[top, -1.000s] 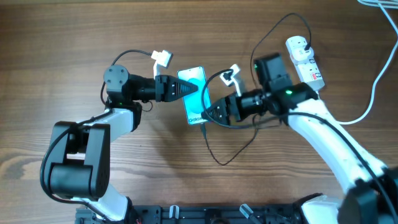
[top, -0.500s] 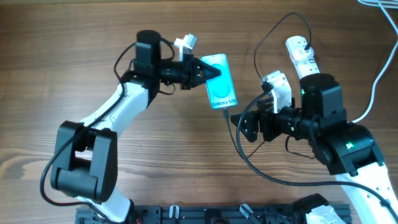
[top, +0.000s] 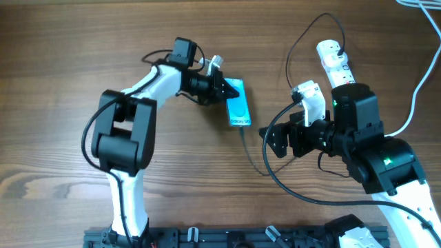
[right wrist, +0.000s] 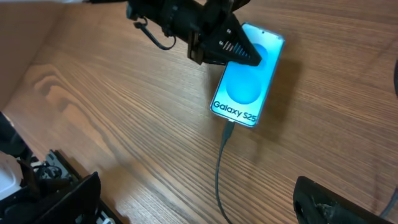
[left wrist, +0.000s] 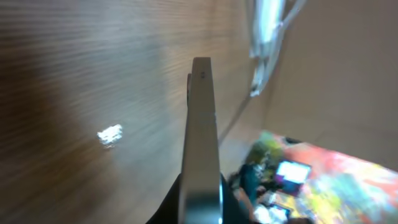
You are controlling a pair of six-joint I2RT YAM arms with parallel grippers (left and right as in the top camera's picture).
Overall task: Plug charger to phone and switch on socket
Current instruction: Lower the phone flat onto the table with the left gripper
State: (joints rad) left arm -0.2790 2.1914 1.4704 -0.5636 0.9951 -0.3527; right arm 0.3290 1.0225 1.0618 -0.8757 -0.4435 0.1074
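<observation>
The phone (top: 238,109) has a turquoise screen and a "Galaxy S25" strip. My left gripper (top: 222,89) is shut on its top end and holds it tilted above the table. The right wrist view shows the phone (right wrist: 249,74) in the left gripper (right wrist: 219,42). In the left wrist view the phone (left wrist: 202,137) stands edge-on between the jaws (left wrist: 200,208). The charger's plug tip (right wrist: 228,131) sits at the phone's bottom edge, and its black cable (top: 265,169) runs to a white adapter (top: 331,49) on the socket (top: 339,67). My right gripper (top: 277,141) is open and empty, right of the phone.
The socket's thick white cord (top: 415,93) runs off to the far right. The black cable loops across the table under my right arm. A black rail (top: 227,238) lines the front edge.
My right gripper let go of the cable at the phone and pulled back to the right. My left arm swung the phone right, then lowered it toward the table.
</observation>
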